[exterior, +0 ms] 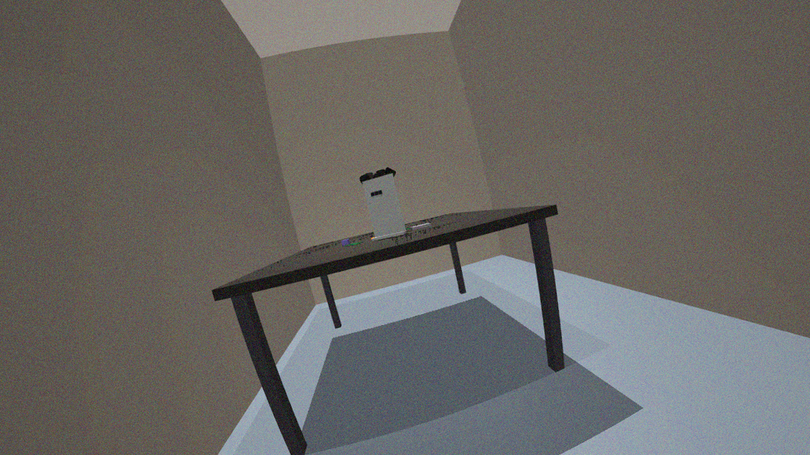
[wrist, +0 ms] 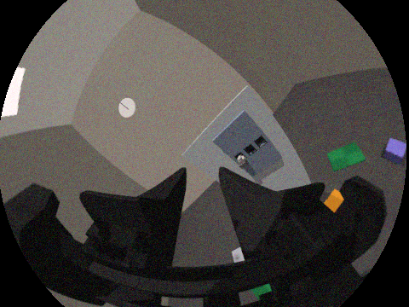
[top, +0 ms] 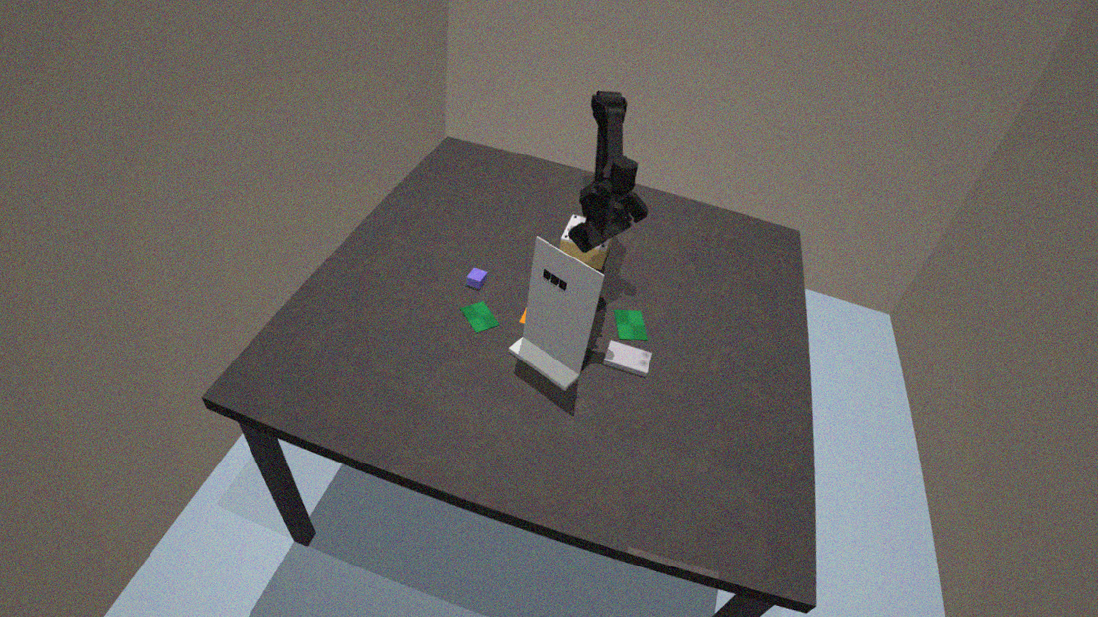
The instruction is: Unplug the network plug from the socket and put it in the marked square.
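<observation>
We see a dark table [top: 700,462] [exterior: 384,249] [wrist: 341,111] with an upright grey panel [top: 560,325] [exterior: 385,211] [wrist: 264,115] standing inward from its edges, socket side towards the far edge. Behind it, our gripper [top: 609,222] [exterior: 378,173] [wrist: 203,172] is partly open, holding nothing. The small plug [wrist: 241,159] sits in an end socket, probably light and stiff, its tab delicate; we should grip its body's sides.

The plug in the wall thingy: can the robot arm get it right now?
Probably yes. The gripper is open, on the plug's side of the panel, and nothing seems to block the plug. It looks like it must line up first, though.
</observation>
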`<state>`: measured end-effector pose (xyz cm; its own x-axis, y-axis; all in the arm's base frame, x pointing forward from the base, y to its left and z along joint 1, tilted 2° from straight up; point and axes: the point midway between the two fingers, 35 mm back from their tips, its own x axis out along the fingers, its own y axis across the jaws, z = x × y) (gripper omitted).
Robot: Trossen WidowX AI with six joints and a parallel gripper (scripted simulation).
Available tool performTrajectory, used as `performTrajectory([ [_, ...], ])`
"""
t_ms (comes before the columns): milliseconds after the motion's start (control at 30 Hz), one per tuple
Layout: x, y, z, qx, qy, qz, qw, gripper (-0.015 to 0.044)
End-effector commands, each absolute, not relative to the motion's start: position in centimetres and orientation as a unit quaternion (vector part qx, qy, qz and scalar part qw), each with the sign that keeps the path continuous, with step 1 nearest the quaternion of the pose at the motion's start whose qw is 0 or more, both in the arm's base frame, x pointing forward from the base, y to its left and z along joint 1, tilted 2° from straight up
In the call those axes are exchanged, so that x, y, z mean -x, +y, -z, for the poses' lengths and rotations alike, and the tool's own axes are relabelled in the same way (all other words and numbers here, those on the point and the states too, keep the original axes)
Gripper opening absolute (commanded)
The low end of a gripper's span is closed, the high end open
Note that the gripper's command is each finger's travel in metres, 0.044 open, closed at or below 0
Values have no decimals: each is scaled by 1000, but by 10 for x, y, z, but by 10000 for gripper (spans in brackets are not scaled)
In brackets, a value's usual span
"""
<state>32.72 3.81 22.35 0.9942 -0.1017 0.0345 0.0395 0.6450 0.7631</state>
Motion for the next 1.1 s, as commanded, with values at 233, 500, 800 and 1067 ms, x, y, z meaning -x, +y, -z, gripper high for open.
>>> performTrajectory([
  [233,-309,50,-178,-587,-50,57,806,156],
  [500,-289,53,-156,-690,-67,63,718,156],
  [800,-292,51,-154,-698,-69,64,710,156],
  [1067,-321,39,-156,-697,-72,65,710,156],
])
